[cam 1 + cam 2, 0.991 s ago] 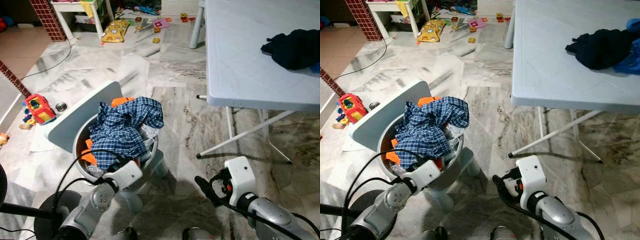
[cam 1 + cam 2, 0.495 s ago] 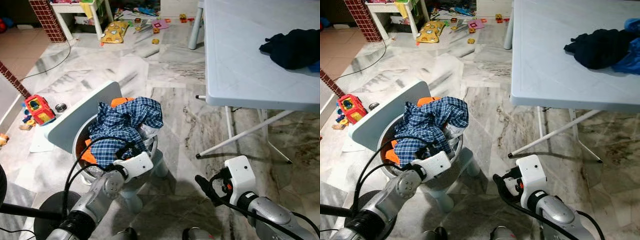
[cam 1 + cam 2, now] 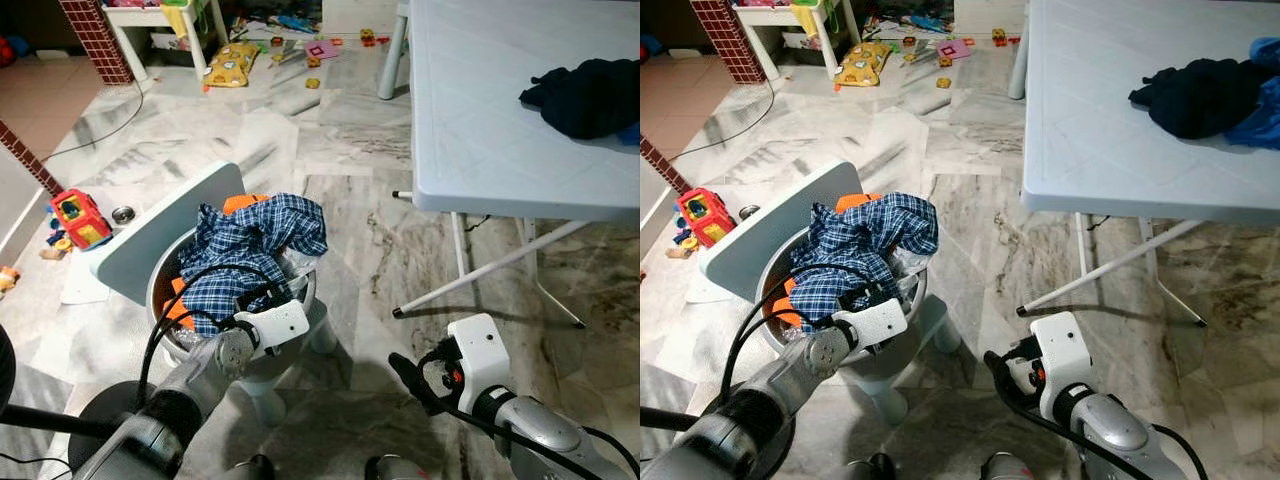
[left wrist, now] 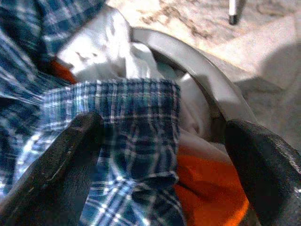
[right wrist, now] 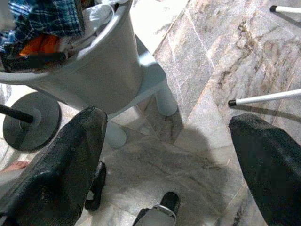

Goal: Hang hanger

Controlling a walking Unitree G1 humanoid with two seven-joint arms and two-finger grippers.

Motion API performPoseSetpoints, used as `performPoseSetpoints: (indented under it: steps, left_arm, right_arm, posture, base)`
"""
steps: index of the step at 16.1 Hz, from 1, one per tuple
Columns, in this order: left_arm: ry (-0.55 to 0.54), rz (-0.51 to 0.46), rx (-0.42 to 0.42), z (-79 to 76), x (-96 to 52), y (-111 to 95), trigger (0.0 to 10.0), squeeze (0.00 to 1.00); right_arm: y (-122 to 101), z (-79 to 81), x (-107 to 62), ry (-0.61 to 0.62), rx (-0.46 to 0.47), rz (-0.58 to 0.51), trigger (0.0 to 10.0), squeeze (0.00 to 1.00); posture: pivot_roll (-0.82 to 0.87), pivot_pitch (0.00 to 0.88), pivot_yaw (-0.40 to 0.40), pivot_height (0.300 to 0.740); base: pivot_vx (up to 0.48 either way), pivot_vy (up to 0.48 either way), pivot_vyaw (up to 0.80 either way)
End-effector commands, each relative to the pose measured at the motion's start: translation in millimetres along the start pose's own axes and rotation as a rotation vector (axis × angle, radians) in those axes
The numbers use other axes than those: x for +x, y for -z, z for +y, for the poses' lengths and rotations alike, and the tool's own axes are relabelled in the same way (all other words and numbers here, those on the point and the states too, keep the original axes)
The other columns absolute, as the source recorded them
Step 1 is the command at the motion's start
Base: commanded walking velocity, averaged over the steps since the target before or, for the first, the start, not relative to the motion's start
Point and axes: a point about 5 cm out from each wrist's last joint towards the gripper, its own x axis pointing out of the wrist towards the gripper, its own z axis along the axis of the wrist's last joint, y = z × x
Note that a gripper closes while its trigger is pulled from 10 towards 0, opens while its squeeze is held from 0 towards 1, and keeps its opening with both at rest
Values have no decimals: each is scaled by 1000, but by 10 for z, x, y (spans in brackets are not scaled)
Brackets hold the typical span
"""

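A grey laundry basket (image 3: pixel 306 290) stands on a pale stool on the marble floor, heaped with a blue plaid shirt (image 3: pixel 255 245), an orange garment (image 3: pixel 240 203) and a white cloth (image 4: pixel 108 52). My left gripper (image 3: pixel 258 300) is at the basket's near rim, open, its fingers (image 4: pixel 56 165) spread on either side of a plaid fold over the orange cloth. My right gripper (image 3: pixel 407 373) hangs open low over the bare floor to the right of the basket, holding nothing. I see no hanger.
A white folding table (image 3: pixel 480 130) fills the right, with a dark garment (image 3: pixel 585 95) on it and thin legs (image 3: pixel 480 265) reaching down to the floor. A white panel (image 3: pixel 160 235) leans on the basket's left. A red toy car (image 3: pixel 78 217) and several toys lie farther off.
My left gripper has moved a little further in over the basket's near rim, in among the plaid shirt. The right gripper has barely moved.
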Motion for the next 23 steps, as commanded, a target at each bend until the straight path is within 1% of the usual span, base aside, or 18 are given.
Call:
performPoseSetpoints:
  steps: [1,2,3,4,5,6,7,8,13,14,15,16,17,18,19,21,22,23]
  left_arm:
    - [33,14,-6,-9,7,34,10000,1000]
    - [40,14,0,-9,11,30,10000,1000]
    - [58,13,23,-8,20,23,10000,867]
    - [67,12,40,-2,23,21,10000,667]
    - [74,19,76,20,23,44,10000,0]
    - [82,28,103,49,22,75,10000,0]
    - [88,38,105,71,17,101,10000,0]
    - [112,58,127,98,7,140,10000,0]
    - [194,111,195,109,-26,259,10000,0]
    - [211,126,186,103,-28,274,9373,0]
    - [209,141,167,105,-30,292,4824,0]
    - [203,160,152,109,-35,318,3569,0]
    - [179,184,130,137,-44,353,3412,0]
    - [154,172,125,181,-38,333,10000,0]
    - [135,161,110,205,-32,313,10000,0]
    - [78,141,105,287,-21,270,10000,0]
    - [12,117,85,380,-15,228,10000,0]
    - [-4,112,90,413,-15,215,10000,0]
  right_arm:
    - [-1,18,-48,-3,4,2,10000,0]
    - [2,22,-57,-4,5,3,10000,0]
    - [11,29,-75,-5,7,6,10000,0]
    - [13,33,-81,-5,7,7,10000,0]
    - [14,32,-84,-5,8,9,10000,0]
    - [12,32,-88,-4,10,11,10000,0]
    - [12,35,-91,-5,12,12,10000,0]
    - [13,37,-94,-5,16,14,10000,0]
    - [19,48,-93,-7,25,17,10000,0]
    - [15,50,-92,-8,26,16,10000,0]
    - [13,51,-91,-9,26,16,10000,0]
    - [13,50,-89,-9,26,16,10000,0]
    - [7,47,-87,-8,25,15,10000,0]
    - [6,43,-84,-6,25,14,10000,0]
    - [5,40,-81,-4,24,13,10000,0]
    - [7,33,-67,-3,23,13,10000,0]
    - [0,35,-55,-3,22,10,10000,0]
    - [-2,35,-50,-2,21,9,10000,0]
  posture:
    - [-315,203,42,740]
    - [-318,205,43,740]
    - [-319,210,43,740]
    - [-319,212,43,740]
    - [-319,217,42,740]
    - [-319,220,44,740]
    - [-319,222,44,740]
    - [-319,223,47,740]
    - [-320,223,52,740]
    - [-320,223,53,740]
    - [-319,221,52,740]
    - [-319,220,52,740]
    - [-318,220,51,740]
    - [-317,219,50,740]
    - [-315,217,50,740]
    - [-312,217,48,740]
    - [-308,215,49,740]
    - [-307,214,50,740]
  base:
    - [0,0,0]
    - [0,0,0]
    - [0,0,0]
    - [0,0,0]
    - [0,0,0]
    - [0,0,0]
    - [0,0,0]
    - [0,0,0]
    - [0,0,0]
    - [0,0,0]
    - [0,0,0]
    - [0,0,0]
    - [0,0,0]
    - [0,0,0]
    - [0,0,0]
    - [0,0,0]
    - [0,0,0]
    - [0,0,0]
